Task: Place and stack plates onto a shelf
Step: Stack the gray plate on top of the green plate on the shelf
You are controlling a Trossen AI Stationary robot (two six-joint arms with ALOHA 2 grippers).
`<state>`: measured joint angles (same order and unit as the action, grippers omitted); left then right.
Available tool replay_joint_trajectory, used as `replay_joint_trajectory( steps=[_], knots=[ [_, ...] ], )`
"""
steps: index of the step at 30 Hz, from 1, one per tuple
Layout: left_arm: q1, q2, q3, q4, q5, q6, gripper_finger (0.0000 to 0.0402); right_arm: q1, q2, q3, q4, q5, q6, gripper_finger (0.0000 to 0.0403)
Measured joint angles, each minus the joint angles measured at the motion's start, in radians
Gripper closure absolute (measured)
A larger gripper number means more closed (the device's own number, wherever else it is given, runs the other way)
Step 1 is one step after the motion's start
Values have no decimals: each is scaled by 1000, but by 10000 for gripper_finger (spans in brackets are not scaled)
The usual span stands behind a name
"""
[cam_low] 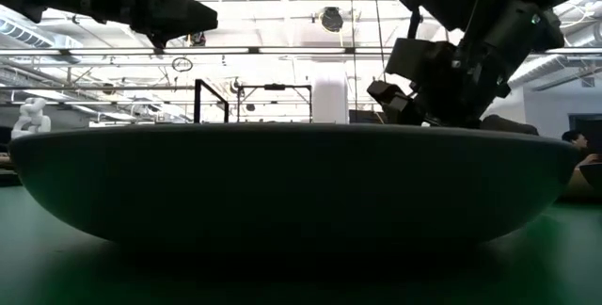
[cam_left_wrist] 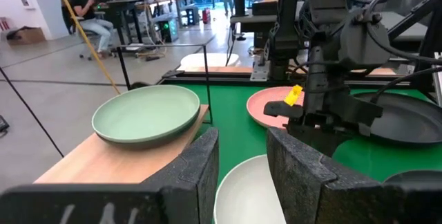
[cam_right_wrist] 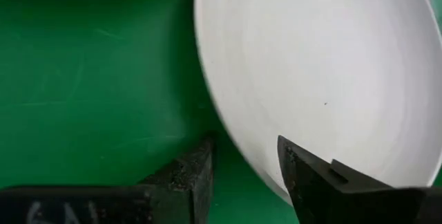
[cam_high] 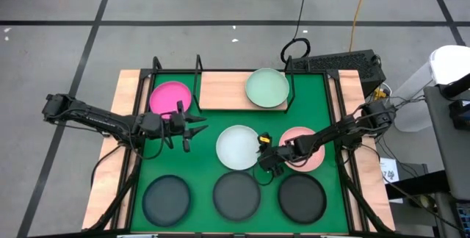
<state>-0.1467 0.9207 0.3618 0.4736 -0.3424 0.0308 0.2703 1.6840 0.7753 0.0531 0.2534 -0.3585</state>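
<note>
On the light-wood shelf (cam_high: 224, 89), at the 12 o'clock edge of the green mat (cam_high: 308, 113), one pale green plate (cam_high: 266, 87) sits at its right end; no stack has been formed. The hot pink plate (cam_high: 171, 97) lies just beside the shelf's left end, at 10 o'clock on the mat, apparently on the mat and not on the board, though this cannot be confirmed from above.

Outstanding items: the white plate (cam_high: 238, 147) at mat centre, the salmon plate (cam_high: 302, 148) at 3 o'clock, and three dark plates along the 6 o'clock edge, left (cam_high: 166, 198), middle (cam_high: 236, 194) and right (cam_high: 302, 197). By my assessment the task is at an early stage, with one plate placed and six visible plates pending.

Right gripper (cam_high: 267, 160) is low between the white and salmon plates. Its wrist view shows the fingers (cam_right_wrist: 314, 182) spread apart and straddling the white plate's rim, one over bare mat and one over the plate, with nothing clamped. A lift appears to be in preparation.

Left gripper (cam_high: 192, 129) hovers at 9 o'clock of the white plate, below the pink plate. Its fingers (cam_left_wrist: 197, 165) stand partly apart and hold nothing.
</note>
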Motion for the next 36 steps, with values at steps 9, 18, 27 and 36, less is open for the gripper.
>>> replay_joint_trajectory(
  steps=[9, 18, 27, 36],
  knots=[
    [0, 0, 0, 0, 0, -3, 275, -1, -37, 0, 4, 7, -11, 367],
    [0, 0, 0, 0, 0, -9, 275, -1, -137, -1, 14, 5, -58, 400],
    [0, 0, 0, 1, 0, -10, 275, -62, -351, -1, 101, 128, -152, 401],
    [0, 0, 0, 2, 0, -7, 275, -392, -412, -1, 70, 59, -146, 402]
  ],
)
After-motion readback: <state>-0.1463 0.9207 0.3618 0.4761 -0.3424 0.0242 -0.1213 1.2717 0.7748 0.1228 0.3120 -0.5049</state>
